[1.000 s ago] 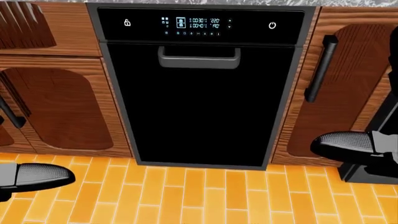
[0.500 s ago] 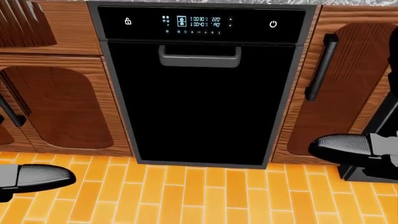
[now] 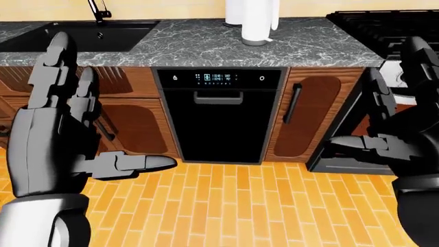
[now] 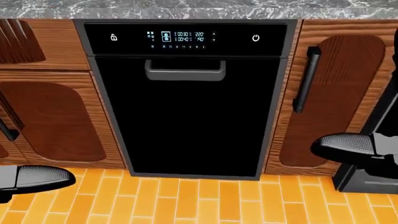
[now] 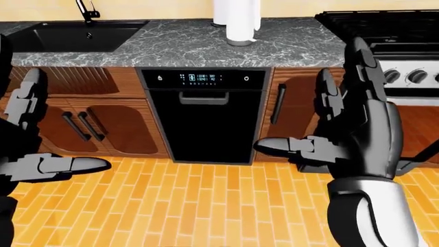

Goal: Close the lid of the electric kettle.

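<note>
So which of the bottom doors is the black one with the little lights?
The dishwasher in the middle; the cabinet doors beside it are brown wood, unlit.

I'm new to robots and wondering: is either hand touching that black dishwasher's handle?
Apart. In the left-eye view both the left hand and the right hand hang raised with fingers spread, with floor and cabinets showing between them and the dishwasher handle.

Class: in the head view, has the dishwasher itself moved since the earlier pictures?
No. The dishwasher and cabinets shifted together, down and left; the camera moved.
</note>
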Controlling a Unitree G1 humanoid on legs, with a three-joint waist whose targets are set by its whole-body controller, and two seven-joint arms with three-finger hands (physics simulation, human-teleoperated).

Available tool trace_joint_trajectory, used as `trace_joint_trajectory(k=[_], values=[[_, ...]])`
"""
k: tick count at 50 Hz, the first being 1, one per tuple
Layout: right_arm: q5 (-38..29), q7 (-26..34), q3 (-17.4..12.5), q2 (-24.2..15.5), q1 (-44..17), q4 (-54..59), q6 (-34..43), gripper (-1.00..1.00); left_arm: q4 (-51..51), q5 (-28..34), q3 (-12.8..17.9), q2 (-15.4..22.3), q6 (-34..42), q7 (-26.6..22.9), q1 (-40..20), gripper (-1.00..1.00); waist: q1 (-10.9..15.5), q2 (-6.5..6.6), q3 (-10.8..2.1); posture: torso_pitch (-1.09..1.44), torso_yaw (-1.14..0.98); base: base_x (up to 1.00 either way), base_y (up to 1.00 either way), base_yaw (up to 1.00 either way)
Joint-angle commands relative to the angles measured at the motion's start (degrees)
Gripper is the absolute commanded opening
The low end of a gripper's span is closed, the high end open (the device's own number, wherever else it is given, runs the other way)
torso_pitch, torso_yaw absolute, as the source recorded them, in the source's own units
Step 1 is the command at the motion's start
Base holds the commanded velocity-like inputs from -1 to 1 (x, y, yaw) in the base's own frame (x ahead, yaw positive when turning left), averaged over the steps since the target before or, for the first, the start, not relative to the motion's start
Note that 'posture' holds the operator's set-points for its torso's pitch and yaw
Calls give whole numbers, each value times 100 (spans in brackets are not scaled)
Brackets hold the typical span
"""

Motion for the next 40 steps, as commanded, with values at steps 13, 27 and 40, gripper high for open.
trace_joint_trajectory(k=[13, 27, 40], values=[[1, 34, -46, -55, -95, -33, -103, 100, -23, 131, 52, 28, -77, 30, -131, 100, -12, 495, -80, 0, 0, 12, -6, 0], [57, -20, -62, -78, -120, -46, -73, 100, -23, 124, 57, 11, -58, 14, -135, 100, -46, -87, -91, 0, 0, 12, -6, 0], [26, -8, -20, -81, -70, -62, -125, 100, -23, 98, 91, 75, -144, 35, -72, 100, 21, 487, -122, 0, 0, 12, -6, 0]])
